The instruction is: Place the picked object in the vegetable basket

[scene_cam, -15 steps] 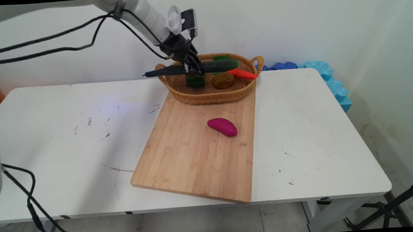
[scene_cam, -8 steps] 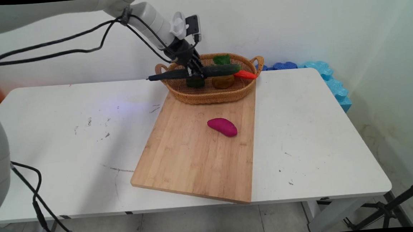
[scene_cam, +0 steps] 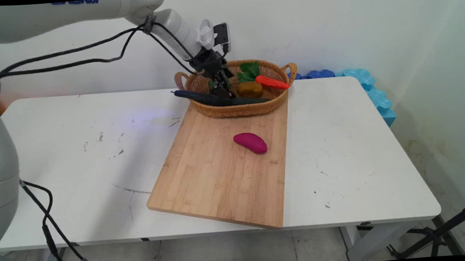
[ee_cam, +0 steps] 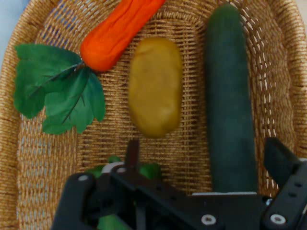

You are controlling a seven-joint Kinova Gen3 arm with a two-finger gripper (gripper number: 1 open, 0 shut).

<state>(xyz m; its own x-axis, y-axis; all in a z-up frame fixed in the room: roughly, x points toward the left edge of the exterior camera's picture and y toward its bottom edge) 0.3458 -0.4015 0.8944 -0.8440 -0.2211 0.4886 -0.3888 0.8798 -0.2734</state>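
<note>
A magenta sweet potato (scene_cam: 250, 142) is lying on the bamboo cutting board (scene_cam: 219, 175), which is resting on the white table (scene_cam: 76, 156), well apart from the gripper. Farther back, the wicker basket (scene_cam: 239, 108) is sitting on the far end of the board, and a dark green cucumber (scene_cam: 218, 100) is lying along its near side with its left tip over the rim. The gripper (scene_cam: 222, 86) is hanging just above it with the fingers spread and holding nothing; a potato (scene_cam: 250, 89), a carrot (scene_cam: 272, 82) with green leaves and a green vegetable are lying beyond.

The gripper (scene_cam: 222, 86) hangs inside the wicker basket (scene_cam: 279, 97), just above the cucumber (scene_cam: 218, 100) lying across its near rim; a carrot (scene_cam: 271, 82) and potato (scene_cam: 250, 89) lie beside.
</note>
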